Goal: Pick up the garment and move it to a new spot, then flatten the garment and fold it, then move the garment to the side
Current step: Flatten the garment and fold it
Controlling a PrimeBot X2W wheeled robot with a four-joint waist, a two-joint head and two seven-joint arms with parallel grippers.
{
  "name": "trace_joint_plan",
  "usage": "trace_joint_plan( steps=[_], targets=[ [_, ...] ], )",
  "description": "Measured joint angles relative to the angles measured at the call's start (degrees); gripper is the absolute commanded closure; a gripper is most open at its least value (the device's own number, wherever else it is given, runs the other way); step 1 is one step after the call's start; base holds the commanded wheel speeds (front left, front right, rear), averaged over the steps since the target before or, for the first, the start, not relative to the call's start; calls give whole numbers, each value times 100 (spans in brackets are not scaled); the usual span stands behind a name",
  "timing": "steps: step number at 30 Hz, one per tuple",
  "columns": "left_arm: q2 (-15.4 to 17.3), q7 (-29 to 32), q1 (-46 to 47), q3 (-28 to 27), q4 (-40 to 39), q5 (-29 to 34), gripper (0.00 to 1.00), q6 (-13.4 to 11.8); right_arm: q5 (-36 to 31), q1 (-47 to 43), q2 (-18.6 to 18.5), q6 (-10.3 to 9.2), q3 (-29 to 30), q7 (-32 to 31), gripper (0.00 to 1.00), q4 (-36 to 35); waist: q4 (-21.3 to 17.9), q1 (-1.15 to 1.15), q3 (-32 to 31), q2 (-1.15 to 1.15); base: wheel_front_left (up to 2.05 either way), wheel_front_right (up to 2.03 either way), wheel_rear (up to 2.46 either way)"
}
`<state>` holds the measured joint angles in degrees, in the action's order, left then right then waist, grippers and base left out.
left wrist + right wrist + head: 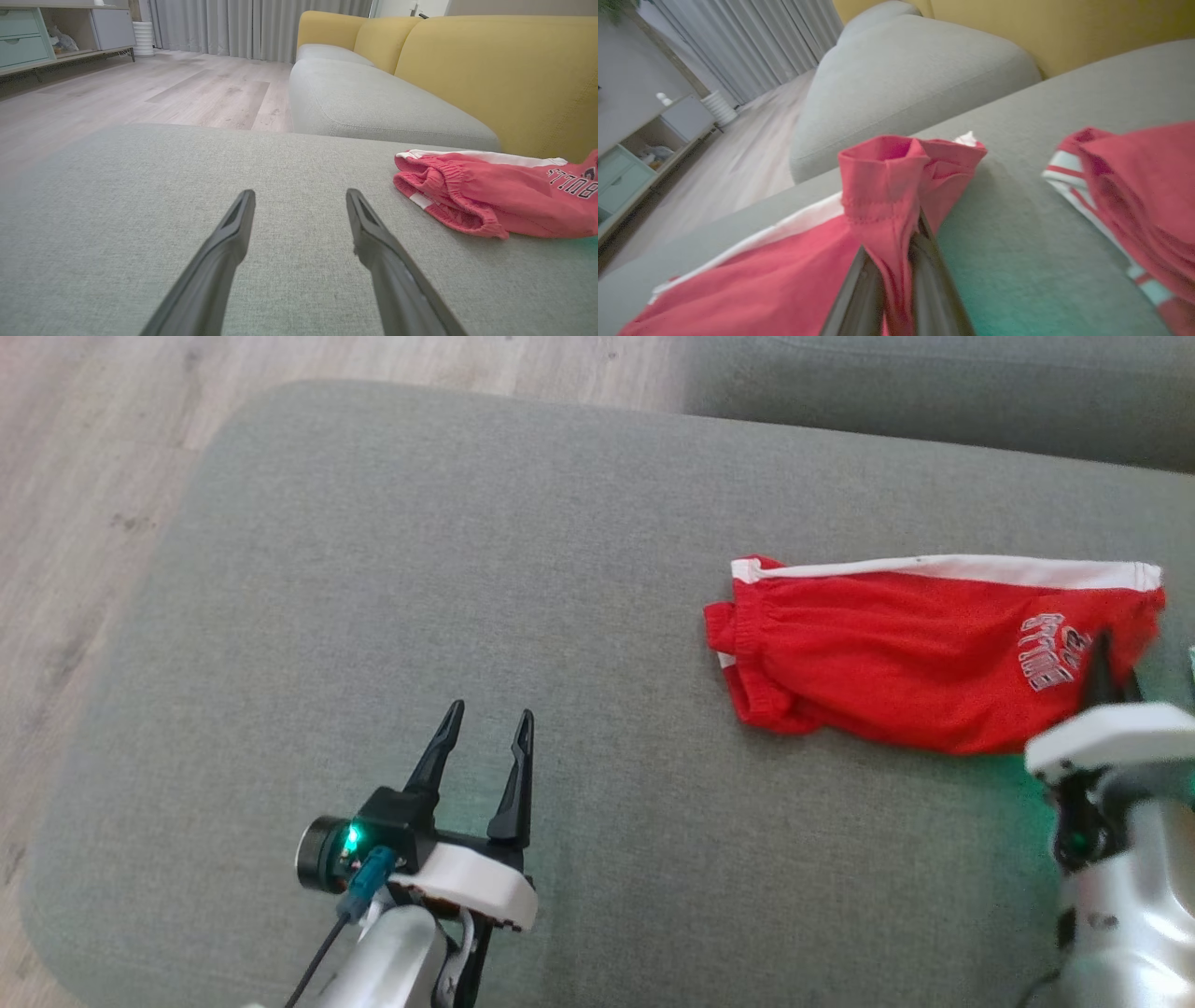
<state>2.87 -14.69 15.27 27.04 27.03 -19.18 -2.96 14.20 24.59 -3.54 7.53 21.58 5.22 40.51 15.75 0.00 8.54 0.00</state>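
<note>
The garment [896, 653] is a pair of red shorts with a white side stripe and printed letters, lying folded on the grey sofa cushion [467, 569] at the right. My right gripper [1108, 663] is at the garment's right end, shut on a pinched-up bit of its red hem [887, 186], which rises between the dark fingers [859, 289]. My left gripper [491, 711] hovers open over bare cushion well to the left of the garment [490, 200], with nothing between its fingers [233, 242].
More red cloth with striped trim [1134, 200] lies right of the held hem; I cannot tell whether it belongs to the same garment. A second grey cushion [364, 98] and a yellow backrest [504, 70] lie beyond. Wooden floor [84, 504] borders the cushion's left edge.
</note>
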Motion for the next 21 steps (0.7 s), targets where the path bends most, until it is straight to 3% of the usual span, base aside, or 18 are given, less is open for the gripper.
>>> trace_joint_plan(
  steps=[12,21],
  targets=[
    [-1,0,-30,30,70,-53,0,0,1473,296,14,0,-2139,91,100,-171,378,0,-251,0,0,0,0],
    [-2,0,-39,73,187,-152,0,-4,1723,313,4,0,-3286,244,100,225,858,0,-210,0,0,0,0]
  ],
)
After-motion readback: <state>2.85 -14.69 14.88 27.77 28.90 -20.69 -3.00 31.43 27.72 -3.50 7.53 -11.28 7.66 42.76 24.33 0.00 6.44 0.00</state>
